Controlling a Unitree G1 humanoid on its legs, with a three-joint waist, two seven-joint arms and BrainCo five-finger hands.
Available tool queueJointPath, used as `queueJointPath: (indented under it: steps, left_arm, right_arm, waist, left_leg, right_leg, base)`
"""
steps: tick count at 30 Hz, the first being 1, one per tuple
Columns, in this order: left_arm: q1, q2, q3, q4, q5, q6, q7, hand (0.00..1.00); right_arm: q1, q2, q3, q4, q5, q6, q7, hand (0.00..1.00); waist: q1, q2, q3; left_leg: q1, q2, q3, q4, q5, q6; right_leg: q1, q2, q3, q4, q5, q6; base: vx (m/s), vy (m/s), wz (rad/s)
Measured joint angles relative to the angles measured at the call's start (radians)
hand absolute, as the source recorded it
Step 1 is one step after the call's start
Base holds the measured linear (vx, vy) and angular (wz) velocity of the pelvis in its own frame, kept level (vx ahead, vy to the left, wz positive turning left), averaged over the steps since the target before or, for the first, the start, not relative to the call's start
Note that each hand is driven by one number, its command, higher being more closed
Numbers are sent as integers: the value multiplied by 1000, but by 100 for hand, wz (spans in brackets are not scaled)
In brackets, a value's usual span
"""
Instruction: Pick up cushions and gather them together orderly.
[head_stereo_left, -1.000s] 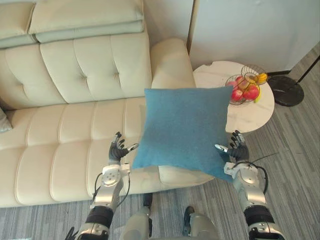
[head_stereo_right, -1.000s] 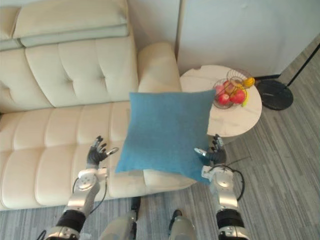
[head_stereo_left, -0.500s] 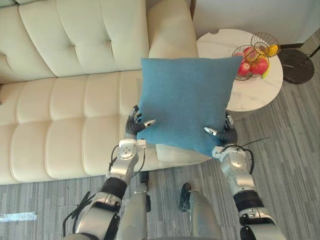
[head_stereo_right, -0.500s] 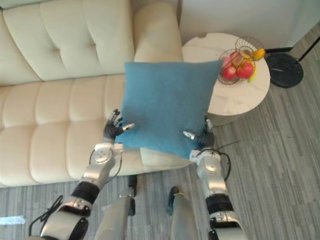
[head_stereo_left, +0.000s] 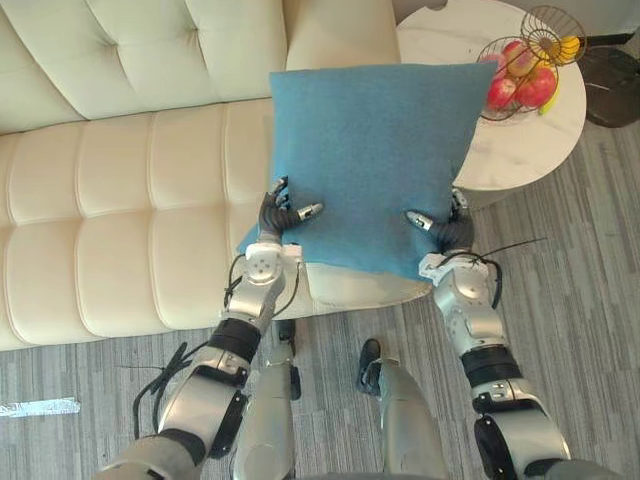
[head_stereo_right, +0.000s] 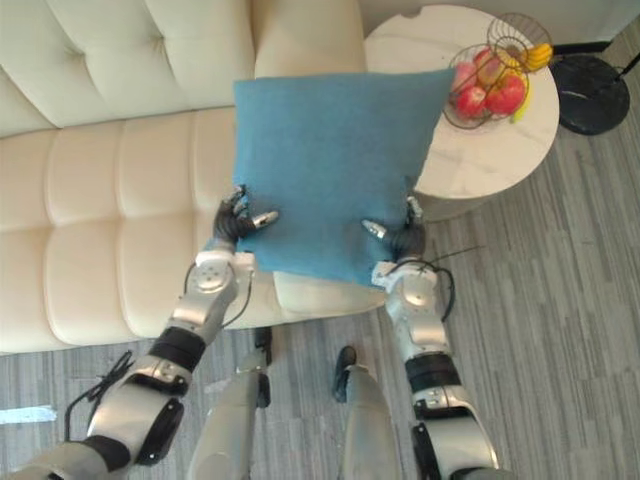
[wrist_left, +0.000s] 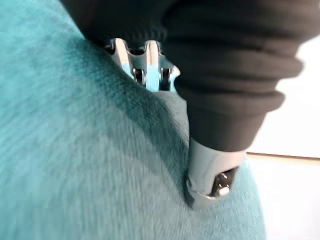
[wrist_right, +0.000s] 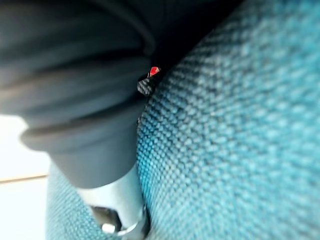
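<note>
A square blue cushion (head_stereo_left: 370, 150) stands up in front of the cream sofa (head_stereo_left: 120, 180), its lower edge over the seat's front right corner. My left hand (head_stereo_left: 272, 215) pinches its lower left corner, thumb on the front face and fingers behind. On the lower right corner my right hand (head_stereo_left: 448, 232) grips the same way. The left wrist view has my left hand's thumb (wrist_left: 212, 175) pressed into the blue cloth (wrist_left: 75, 165). Blue weave (wrist_right: 240, 150) lies against my right hand's dark cover (wrist_right: 75, 100) in the right wrist view.
A round white side table (head_stereo_left: 520, 140) stands right of the sofa arm, with a wire basket (head_stereo_left: 525, 70) of apples and a banana on it. A black round lamp base (head_stereo_left: 612, 72) sits on the grey striped floor beyond.
Both hands have moved in from beside the cushion onto its lower corners, and their fingers and thumbs have curled onto the cloth. The camera has tipped down and closer.
</note>
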Motion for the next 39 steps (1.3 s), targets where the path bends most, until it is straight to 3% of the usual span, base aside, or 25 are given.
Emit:
queueJointPath:
  steps: [8, 15, 18, 19, 24, 32, 35, 39]
  left_arm:
    - [-38, 18, 0, -16, -69, -5, 19, 100]
    - [8, -16, -2, -114, -117, -9, 54, 100]
    - [137, -49, -21, -247, -118, -15, 71, 100]
    - [228, -86, -24, -339, -119, -24, 71, 100]
    - [434, -110, -67, -501, -119, -29, 72, 100]
    - [712, -109, -121, -644, -114, -29, 49, 100]
    - [744, -109, -133, -644, -114, -29, 40, 100]
    - [759, -109, -140, -659, -113, -29, 39, 100]
  right_arm:
    - [-81, -13, 3, -1, 34, -1, -2, 100]
    - [-72, -6, 4, -93, 33, -2, -22, 100]
    - [45, 13, 4, -234, 29, -13, -38, 100]
    - [139, 29, 4, -325, 10, -35, -43, 100]
    - [336, 101, 7, -462, -29, -61, -44, 100]
    - [602, 146, 39, -546, -113, -75, 6, 100]
    - [635, 145, 38, -550, -154, -76, 7, 100]
    - [646, 142, 38, -551, -182, -85, 7, 100]
  waist:
    - [1, 5, 22]
    - [0, 7, 23]
    - [6, 8, 23]
    - [6, 8, 23]
    - [8, 8, 15]
    - [19, 11, -119]
    - [16, 13, -152]
    - [20, 14, -180]
  left_leg:
    - [7, 9, 20, 0, 4, -4]
    - [50, 9, 22, -7, 4, -4]
    - [103, 9, 22, -21, -7, -9]
    - [117, 8, 21, -19, -24, -6]
    - [187, -4, 25, -6, -51, 1]
    - [290, -18, 37, 58, -147, 17]
    - [325, -33, -9, 69, -161, 22]
    - [294, -58, -113, 69, -130, 8]
  right_leg:
    - [-1, 10, 15, -2, 6, -6]
    - [37, 12, 22, -10, 6, -6]
    - [100, 14, 13, -39, 4, -3]
    - [127, 13, 4, -57, 1, 3]
    - [221, 4, 2, -92, -3, 11]
    - [380, 6, 51, -167, 1, 51]
    - [424, 47, 250, -136, -5, 61]
    - [476, 42, 190, -189, -38, 51]
  base:
    - [41, -42, -7]
    - [40, -41, -4]
    - [44, -11, 4]
    - [37, 10, 8]
    - [84, 27, 3]
    - [115, 48, -6]
    - [32, 18, 31]
    - [-61, -67, 69]
